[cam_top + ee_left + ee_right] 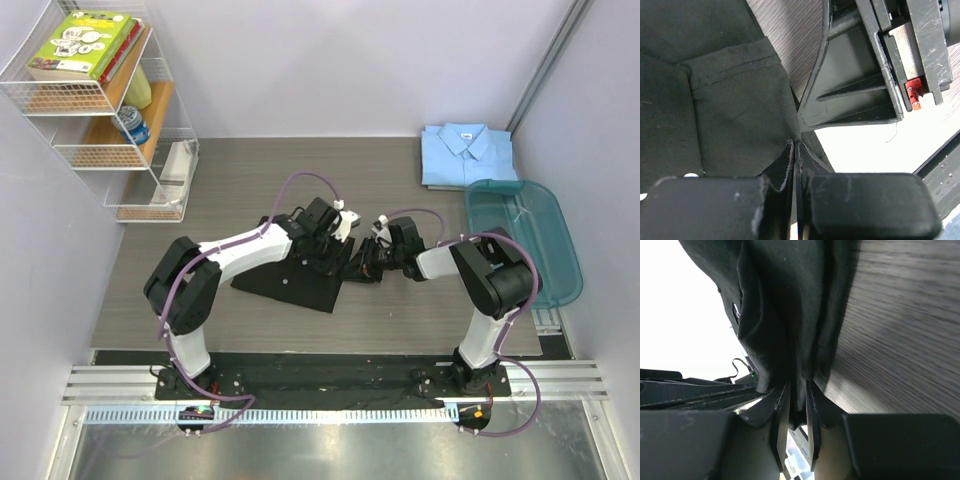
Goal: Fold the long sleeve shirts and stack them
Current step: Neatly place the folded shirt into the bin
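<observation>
Folds of matte black shirt [290, 283] on woodgrain table [240, 180]

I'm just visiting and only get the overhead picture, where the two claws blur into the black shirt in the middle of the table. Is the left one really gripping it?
Observer: Yes. The left wrist camera shows the left gripper shut, its tips nipping an edge of the black shirt.
Visitor: And the right one?
Observer: The right wrist camera shows the right gripper closed on a thick bunched fold of that shirt.
Visitor: Anything else showing on the cloth?
Observer: A stitched hem line runs across the flap beside the left grip.
</observation>
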### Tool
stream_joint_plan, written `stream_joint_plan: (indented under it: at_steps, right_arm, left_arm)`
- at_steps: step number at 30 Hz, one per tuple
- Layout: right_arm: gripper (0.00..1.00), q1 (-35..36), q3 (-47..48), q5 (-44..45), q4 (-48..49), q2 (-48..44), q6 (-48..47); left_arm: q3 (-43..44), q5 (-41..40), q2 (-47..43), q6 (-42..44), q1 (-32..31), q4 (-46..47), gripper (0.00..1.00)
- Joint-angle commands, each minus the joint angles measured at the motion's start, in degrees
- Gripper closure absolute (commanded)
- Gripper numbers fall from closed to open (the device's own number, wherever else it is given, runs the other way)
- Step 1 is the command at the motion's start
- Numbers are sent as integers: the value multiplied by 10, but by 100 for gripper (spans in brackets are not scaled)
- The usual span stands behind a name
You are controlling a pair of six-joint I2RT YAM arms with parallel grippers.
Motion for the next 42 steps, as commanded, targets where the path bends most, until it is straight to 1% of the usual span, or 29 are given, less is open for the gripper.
stream_joint_plan:
  at_steps: [1, 8, 14, 20, 23, 28, 33, 34, 35, 36, 37, 38, 39, 40, 42]
  right_arm:
    - [75, 8, -4, -3, 45, 6, 22]
    - [71, 25, -7, 9, 41, 12, 28]
    - [70, 25, -6, 8, 24, 27, 23]
    - [62, 25, -5, -4, -17, 8, 9]
    - [61, 27, -4, -5, -20, 9, 10]
    - [63, 32, 1, -7, 4, 31, 21]
    - [72, 41, 10, -14, 26, 51, 36]
    - [75, 42, 15, -16, 27, 56, 35]
    - [80, 42, 17, -20, 29, 56, 37]
    - [91, 42, 20, -26, 29, 55, 32]
    - [97, 41, 27, -33, 15, 49, 26]
    - [99, 41, 30, -38, 1, 46, 19]
    - [99, 40, 35, -41, -18, 40, 5]
    - [99, 38, 43, -43, -61, 34, -22]
    - [99, 30, 46, -38, -97, 16, -47]
  left_arm:
    - [-8, 12, -33, -12, 4, 21, 100]
    - [-14, 11, -36, -16, 6, 24, 100]
    - [-20, 7, -37, -18, 8, 28, 100]
    - [-23, 6, -43, -16, 12, 28, 100]
    - [-25, 7, -43, -16, 12, 29, 100]
    - [-28, 12, -43, -20, 12, 32, 100]
    - [-27, 13, -42, -23, 13, 34, 100]
    - [-26, 15, -42, -23, 13, 35, 100]
    - [-25, 13, -40, -23, 14, 35, 100]
    - [-24, 13, -39, -24, 14, 35, 100]
    - [-24, 15, -38, -25, 16, 33, 100]
    - [-24, 17, -37, -30, 20, 33, 100]
    - [-24, 21, -36, -30, 24, 32, 100]
    - [-24, 23, -36, -31, 28, 32, 100]
    - [-23, 23, -38, -31, 37, 31, 100]
